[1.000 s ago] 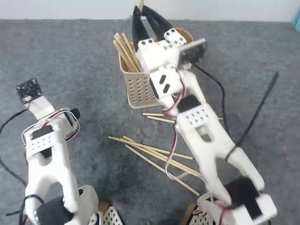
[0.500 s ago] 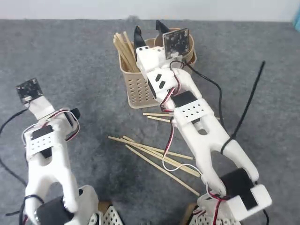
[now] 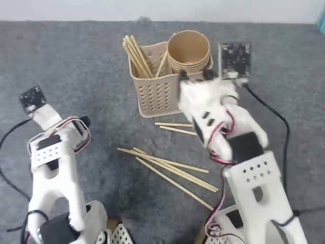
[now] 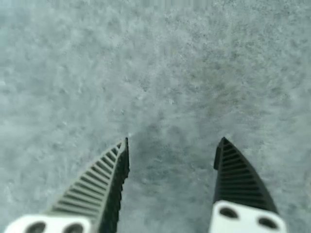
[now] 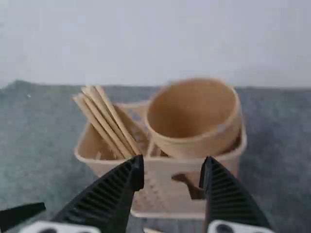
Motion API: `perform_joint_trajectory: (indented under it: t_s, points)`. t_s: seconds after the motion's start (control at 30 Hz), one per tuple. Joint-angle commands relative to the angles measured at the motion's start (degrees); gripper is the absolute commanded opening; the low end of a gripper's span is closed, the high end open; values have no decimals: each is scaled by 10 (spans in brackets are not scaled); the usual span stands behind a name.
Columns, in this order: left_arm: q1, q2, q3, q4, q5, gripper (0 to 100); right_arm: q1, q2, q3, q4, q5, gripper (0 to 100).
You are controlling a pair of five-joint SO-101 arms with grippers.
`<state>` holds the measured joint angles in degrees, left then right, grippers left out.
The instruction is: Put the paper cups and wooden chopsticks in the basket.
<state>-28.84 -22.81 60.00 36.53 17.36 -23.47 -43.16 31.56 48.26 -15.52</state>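
Hovering my right tool (image 5: 171,166) just short of the basket (image 5: 160,194), released, nothing between the jaws. On the desk (image 3: 91,61) the basket sits at 12 o'clock. The stack of paper cups (image 3: 189,51) stands upright in its 3 o'clock half, rims above the basket's edge. A bundle of chopsticks (image 3: 136,55) leans in the 9 o'clock half, ends sticking out toward 11. Loose chopsticks (image 3: 167,163) lie flat near the desk centre, fanned from 9 toward 5 o'clock and overlapping each other. Two more chopsticks (image 3: 172,124) lie side by side just at 6 o'clock of the basket, apart from the fan. My right arm (image 3: 249,173) runs from 5 o'clock up to the basket's 4 o'clock corner. My left tool (image 4: 175,143) is also released and empty, over bare grey desk. My left arm (image 3: 53,157) stands at 8 o'clock, well apart from the basket and all the chopsticks.
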Motion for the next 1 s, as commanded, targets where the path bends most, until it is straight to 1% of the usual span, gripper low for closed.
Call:
perform_joint_trajectory:
  t_s: [0.0,0.07,0.13,0.23,0.33,0.43,0.5,0.57,0.63,0.7,0.73,0.83,0.97]
  points:
    - [10,-2,-24,25,13,268,41,-37,16,102,-4,188]
    - [11,-2,-26,42,16,268,55,-38,39,165,-4,188]
    - [25,-1,-34,63,16,268,60,-37,81,204,2,189]
    - [54,-1,-53,123,18,268,61,-37,174,201,56,188]
    - [91,3,-89,196,57,268,62,-37,298,113,97,188]
    - [125,4,-126,266,96,268,62,-37,405,1,110,188]
    - [162,4,-149,313,113,268,60,-37,457,-70,111,188]
    - [197,4,-162,349,147,268,60,-38,479,-107,111,188]
    - [227,5,-164,347,176,268,59,-38,474,-94,111,188]
    - [251,5,-146,321,191,268,59,-38,469,-81,111,187]
    - [264,5,-131,302,193,268,59,-38,469,-79,113,187]
    - [295,5,-92,247,208,268,58,-38,469,-77,152,187]
    - [319,5,-76,232,211,268,58,-38,469,-77,166,187]
